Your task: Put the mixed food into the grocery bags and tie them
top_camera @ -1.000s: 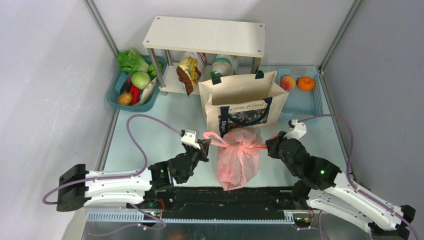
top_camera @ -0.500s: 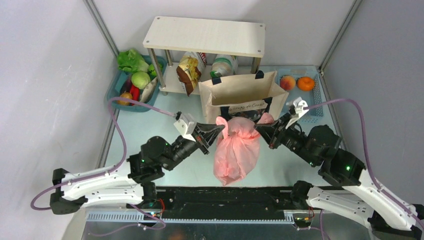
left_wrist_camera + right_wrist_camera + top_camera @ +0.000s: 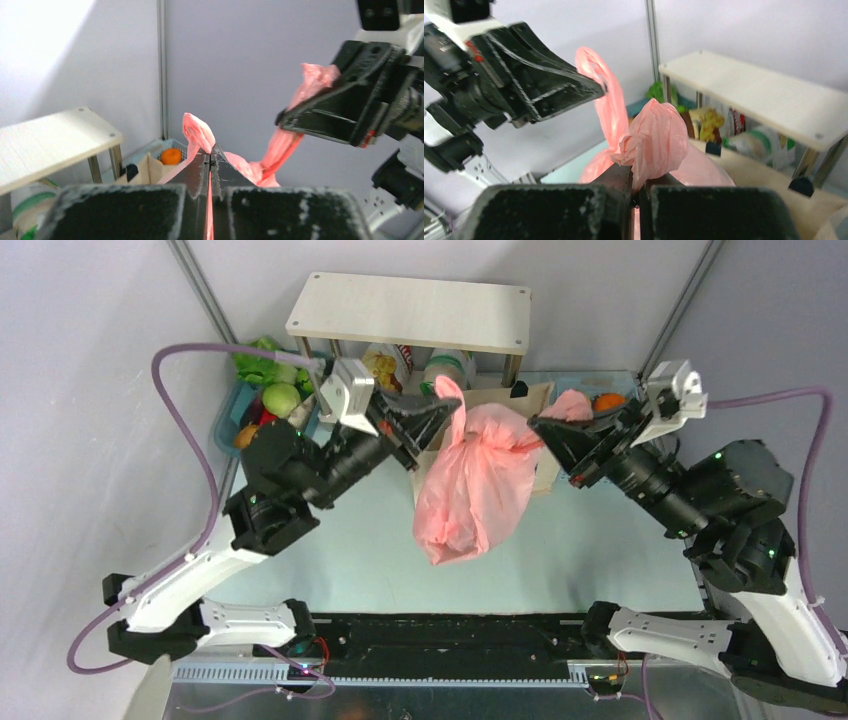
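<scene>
The pink plastic grocery bag [image 3: 470, 485] hangs in the air, bulging, in front of the beige canvas tote [image 3: 510, 398]. My left gripper [image 3: 440, 405] is shut on the bag's left handle [image 3: 199, 131]. My right gripper [image 3: 540, 428] is shut on the right handle [image 3: 659, 140]. Both handles are pulled taut, outward from a twisted neck. In the left wrist view my left gripper [image 3: 210, 152] pinches a thin pink strip between its shut jaws. The right gripper [image 3: 636, 175] has a bunched lump of plastic above its tips. The food inside the bag does not show through.
A white shelf [image 3: 410, 310] stands at the back, with a crisp packet [image 3: 383, 362] and a bottle under it. A teal basket [image 3: 228, 420] of vegetables is at the back left. A blue basket [image 3: 628, 435] holding an orange [image 3: 608, 401] is at the back right.
Both arms have risen and swung back toward the tote, lifting the pink bag off the table. Both grippers stayed shut on the handles.
</scene>
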`<state>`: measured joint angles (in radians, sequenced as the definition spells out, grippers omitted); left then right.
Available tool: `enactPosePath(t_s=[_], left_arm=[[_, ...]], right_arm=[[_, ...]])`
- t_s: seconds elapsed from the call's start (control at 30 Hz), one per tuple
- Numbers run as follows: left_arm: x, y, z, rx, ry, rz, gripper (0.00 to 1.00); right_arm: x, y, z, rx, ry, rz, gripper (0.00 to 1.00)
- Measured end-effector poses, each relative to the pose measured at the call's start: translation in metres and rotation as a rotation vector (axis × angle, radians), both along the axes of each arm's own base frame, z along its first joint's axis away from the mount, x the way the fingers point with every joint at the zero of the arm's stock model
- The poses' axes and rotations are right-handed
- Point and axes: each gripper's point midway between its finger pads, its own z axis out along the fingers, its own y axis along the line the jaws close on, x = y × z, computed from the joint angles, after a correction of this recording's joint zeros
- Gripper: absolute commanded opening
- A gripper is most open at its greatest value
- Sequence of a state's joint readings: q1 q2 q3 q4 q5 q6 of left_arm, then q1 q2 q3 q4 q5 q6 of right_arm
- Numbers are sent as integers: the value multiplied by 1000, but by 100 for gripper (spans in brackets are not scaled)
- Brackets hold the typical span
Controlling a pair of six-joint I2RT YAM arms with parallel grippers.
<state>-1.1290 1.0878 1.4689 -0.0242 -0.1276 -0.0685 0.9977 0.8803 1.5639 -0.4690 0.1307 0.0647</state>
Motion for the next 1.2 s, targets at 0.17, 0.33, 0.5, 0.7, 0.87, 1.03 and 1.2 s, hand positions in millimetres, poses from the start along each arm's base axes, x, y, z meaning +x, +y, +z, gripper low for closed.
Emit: enactPosePath(t_s=[0.17, 0.33, 0.5, 0.7, 0.87, 1.03, 1.2], left_arm=[[35, -4, 29, -23, -1, 23, 0], [85, -17, 32, -6, 34, 40, 0], [133, -27, 28, 10, 67, 45, 0], [189, -37, -6, 41, 136, 46, 0], [221, -46, -47, 77, 215, 37, 0], [232, -54, -89, 119, 264, 19, 0], [238, -58, -131, 174, 298, 20, 0]], right_arm=[[11, -3, 39, 37, -68, -58, 0], [51, 2, 43, 0, -64, -166, 0], [102, -3, 29, -29, -5, -260, 0], [152, -11, 0, -43, 99, -289, 0], [182, -10, -31, -41, 193, -289, 0], [181, 1, -87, -83, 280, -260, 0], [169, 21, -103, -131, 282, -207, 0]])
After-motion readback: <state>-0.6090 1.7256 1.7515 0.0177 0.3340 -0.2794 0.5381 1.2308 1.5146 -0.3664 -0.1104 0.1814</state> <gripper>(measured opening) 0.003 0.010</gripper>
